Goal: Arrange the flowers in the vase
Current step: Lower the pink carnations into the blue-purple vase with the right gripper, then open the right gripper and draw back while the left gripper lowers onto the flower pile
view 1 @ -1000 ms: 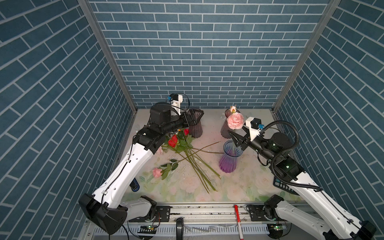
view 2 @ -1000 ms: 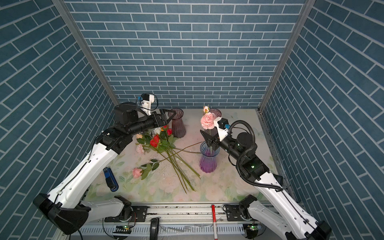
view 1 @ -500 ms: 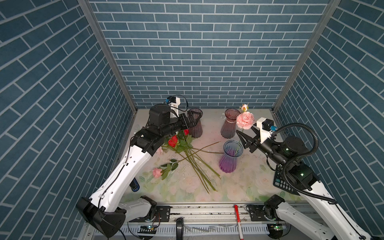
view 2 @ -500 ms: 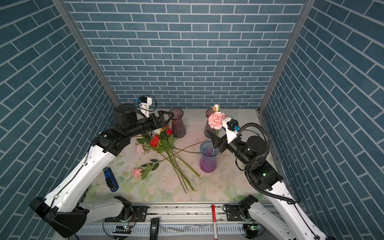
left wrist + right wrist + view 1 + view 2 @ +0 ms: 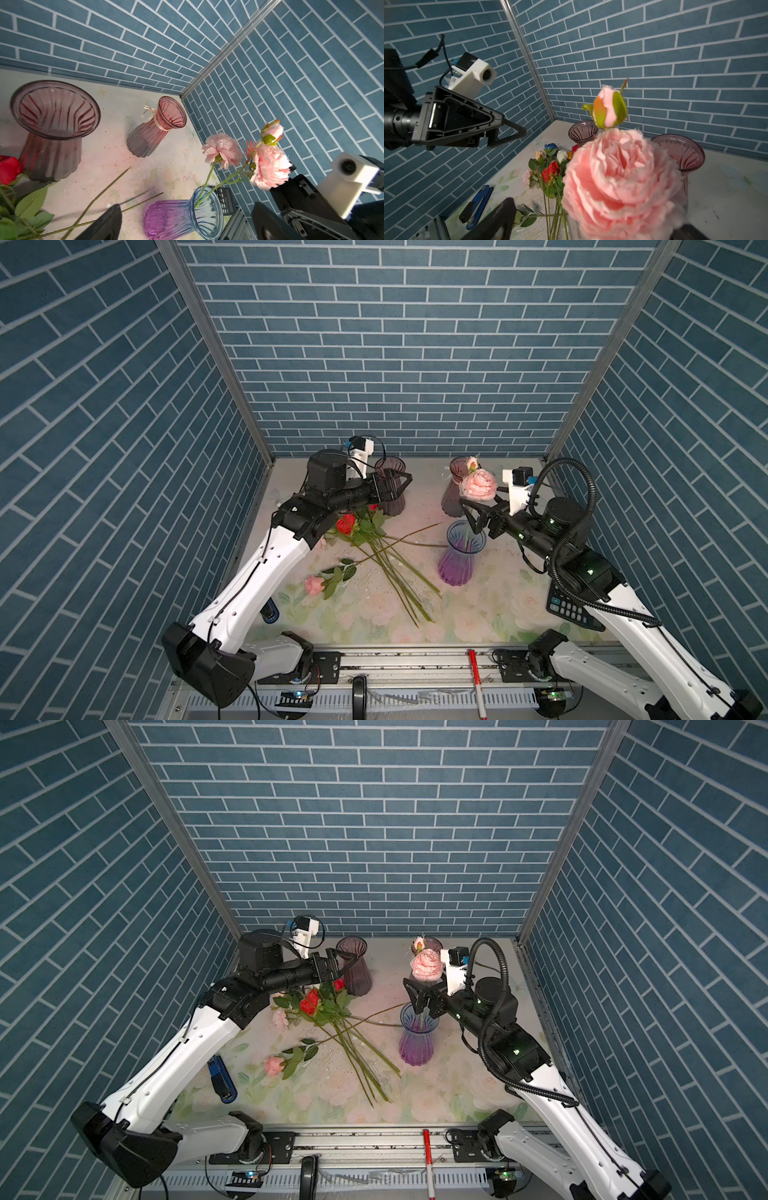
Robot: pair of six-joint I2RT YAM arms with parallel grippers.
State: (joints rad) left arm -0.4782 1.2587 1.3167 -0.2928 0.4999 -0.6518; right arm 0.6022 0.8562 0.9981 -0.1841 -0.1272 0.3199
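Presently the right gripper (image 5: 468, 514) is seen just above the mouth of the purple-and-blue vase (image 5: 459, 560), its jaws spread wide and clamped on nothing. A pink peony spray (image 5: 478, 485) is stood in that vase, its stems leaning out over the rim toward the right arm. Whether they pass between the jaws cannot be told. The left gripper (image 5: 401, 487) is held in the air in front of a smoky pink vase (image 5: 395, 508), its jaws likewise apart and empty. The other flowers (image 5: 365, 531) are laid in a crossed heap on the floral table (image 5: 478, 614), between the left arm and the purple-and-blue vase. A single pink rose (image 5: 314, 585) is laid apart, nearer the front edge. A second smoky vase (image 5: 451, 497) is placed at the back.
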